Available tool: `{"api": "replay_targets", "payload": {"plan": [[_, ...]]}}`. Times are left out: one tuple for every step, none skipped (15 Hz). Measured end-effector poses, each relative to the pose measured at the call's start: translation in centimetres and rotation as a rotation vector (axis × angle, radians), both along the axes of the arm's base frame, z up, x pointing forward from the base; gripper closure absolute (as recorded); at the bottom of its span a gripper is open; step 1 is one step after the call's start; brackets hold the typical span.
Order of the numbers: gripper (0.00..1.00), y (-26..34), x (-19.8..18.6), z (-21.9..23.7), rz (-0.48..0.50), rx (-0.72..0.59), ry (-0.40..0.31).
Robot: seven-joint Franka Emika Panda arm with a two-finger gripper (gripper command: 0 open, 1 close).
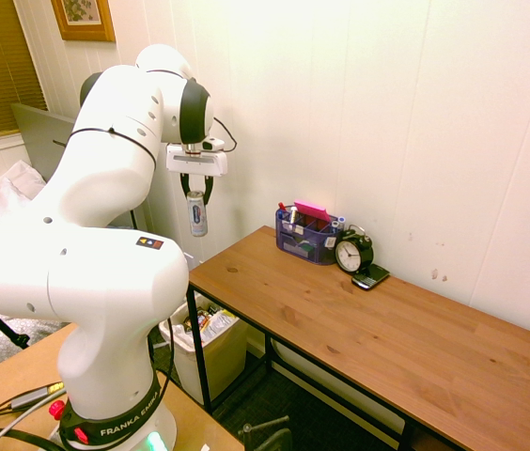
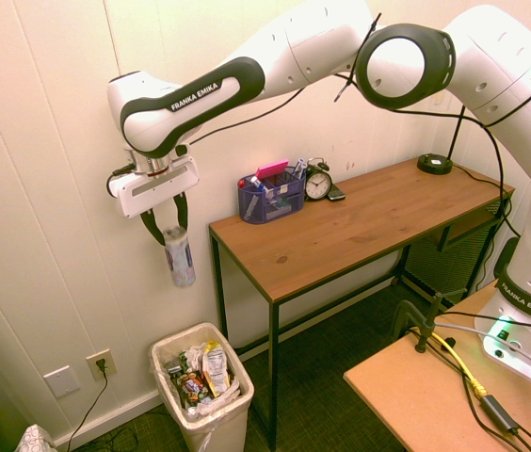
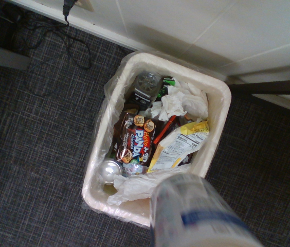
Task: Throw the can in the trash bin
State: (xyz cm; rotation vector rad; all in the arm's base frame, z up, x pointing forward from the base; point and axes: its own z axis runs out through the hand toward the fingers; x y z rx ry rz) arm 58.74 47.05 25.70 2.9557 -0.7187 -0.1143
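Observation:
The can [image 1: 197, 216] is slim and silver-white with blue and red markings. It hangs upright in the air to the left of the desk, its top between the fingers of my gripper [image 2: 169, 226], which is shut on it. In the second exterior view the can [image 2: 180, 259] is well above the trash bin [image 2: 233, 414], over its left part. The bin is off-white with a white liner and stands on the floor by the wall. The wrist view looks straight down into the trash bin [image 3: 222, 103], which holds mixed rubbish, with the blurred can [image 3: 201, 216] in front.
A wooden desk [image 2: 360, 226] on a black frame stands right of the bin, against the white wall. On it are a blue translucent organiser [image 2: 271, 198], a black alarm clock [image 2: 318, 184] and a black lamp base [image 2: 433, 164]. A wall socket [image 2: 101, 363] with a cable sits left of the bin.

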Motion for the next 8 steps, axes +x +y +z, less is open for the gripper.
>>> {"api": "replay_targets", "payload": {"plan": [[0.00,-0.1,0.1,0.1,-0.002,0.001,-0.001],[0.00,-0.4,0.3,0.3,-0.006,0.002,-0.004],[0.00,-0.8,0.6,0.7,-0.013,0.004,-0.009],[0.00,-1.8,1.0,1.4,-0.026,0.007,-0.017],[0.00,-3.3,1.4,2.3,-0.042,0.009,-0.028],[0.00,-5.0,1.9,3.3,-0.064,0.011,-0.038],[0.00,-7.1,2.4,4.6,-0.090,0.015,-0.050],[0.00,-9.0,2.7,5.5,-0.113,0.016,-0.057]]}}
